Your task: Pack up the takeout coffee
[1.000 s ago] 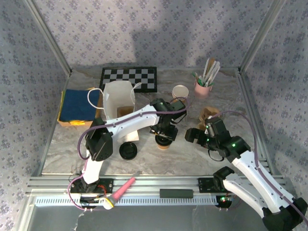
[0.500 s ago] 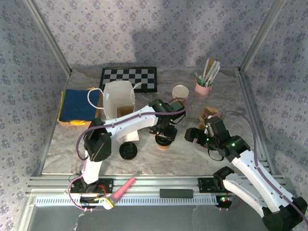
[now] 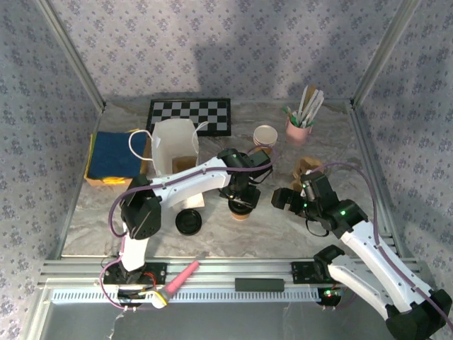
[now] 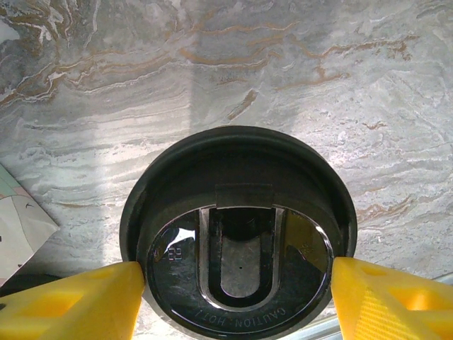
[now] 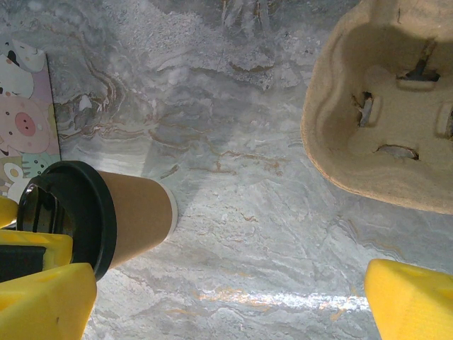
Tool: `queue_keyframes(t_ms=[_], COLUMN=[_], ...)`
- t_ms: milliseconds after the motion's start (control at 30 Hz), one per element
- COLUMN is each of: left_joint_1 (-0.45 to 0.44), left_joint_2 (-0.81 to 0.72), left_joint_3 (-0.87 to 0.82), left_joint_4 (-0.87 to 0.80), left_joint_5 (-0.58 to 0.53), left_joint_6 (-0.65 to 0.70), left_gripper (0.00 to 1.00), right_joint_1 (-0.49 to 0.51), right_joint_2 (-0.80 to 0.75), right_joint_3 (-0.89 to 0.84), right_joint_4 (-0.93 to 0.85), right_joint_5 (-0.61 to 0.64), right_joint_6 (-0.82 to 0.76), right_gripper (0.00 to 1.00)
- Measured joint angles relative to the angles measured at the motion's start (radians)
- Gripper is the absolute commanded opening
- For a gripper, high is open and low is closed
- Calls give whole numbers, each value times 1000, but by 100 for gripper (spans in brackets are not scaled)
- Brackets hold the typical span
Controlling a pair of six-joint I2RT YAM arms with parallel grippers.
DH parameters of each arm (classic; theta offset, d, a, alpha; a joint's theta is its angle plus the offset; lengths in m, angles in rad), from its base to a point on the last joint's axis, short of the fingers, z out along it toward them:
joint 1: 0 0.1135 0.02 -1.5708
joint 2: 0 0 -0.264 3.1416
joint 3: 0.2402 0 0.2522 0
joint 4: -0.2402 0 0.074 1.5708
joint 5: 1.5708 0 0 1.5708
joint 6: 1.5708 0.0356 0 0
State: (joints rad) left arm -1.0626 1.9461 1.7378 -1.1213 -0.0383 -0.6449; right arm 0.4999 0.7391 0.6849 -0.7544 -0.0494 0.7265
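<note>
One cup (image 5: 138, 212) is counted between the left jaws. Two black lids are seen: a lid (image 4: 237, 234) on it, a loose lid (image 3: 188, 222) left of them. One cup stack (image 3: 265, 136), one bag (image 3: 173, 145), one tray (image 3: 308, 168) and one checkerboard (image 3: 189, 115) are noted.

Glossy plastic lid (image 4: 237, 234) on matt paper cup (image 5: 138, 212).

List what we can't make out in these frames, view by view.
- Left wrist: the black lid covers the paper cup beneath, hiding its body and contents.
- Top external: the left claw sits over the cup; just its lid's front and the side below peek out.
- Right wrist: the pulp carrier runs off the top and right edges.
- Top external: sticks in the pink holder are too small to name.
</note>
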Motion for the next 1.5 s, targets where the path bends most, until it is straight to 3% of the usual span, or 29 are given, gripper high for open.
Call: queue_keyframes(t_ms=[567, 1100, 1500], left_joint_1=[2, 2, 2], left_joint_2=[87, 53, 49], left_joint_3=[241, 88, 92], left_joint_4=[-171, -93, -94], left_joint_5=[-15, -5, -19], left_joint_6=[16, 19, 19], left_gripper=[76, 81, 81], right_joint_1=[0, 0, 0], right_joint_2=[3, 3, 3], right_joint_3=[0, 0, 0], right_joint_4=[3, 3, 3], right_joint_5=[0, 0, 0], right_joint_6=[0, 0, 0], right_gripper=[100, 100, 100])
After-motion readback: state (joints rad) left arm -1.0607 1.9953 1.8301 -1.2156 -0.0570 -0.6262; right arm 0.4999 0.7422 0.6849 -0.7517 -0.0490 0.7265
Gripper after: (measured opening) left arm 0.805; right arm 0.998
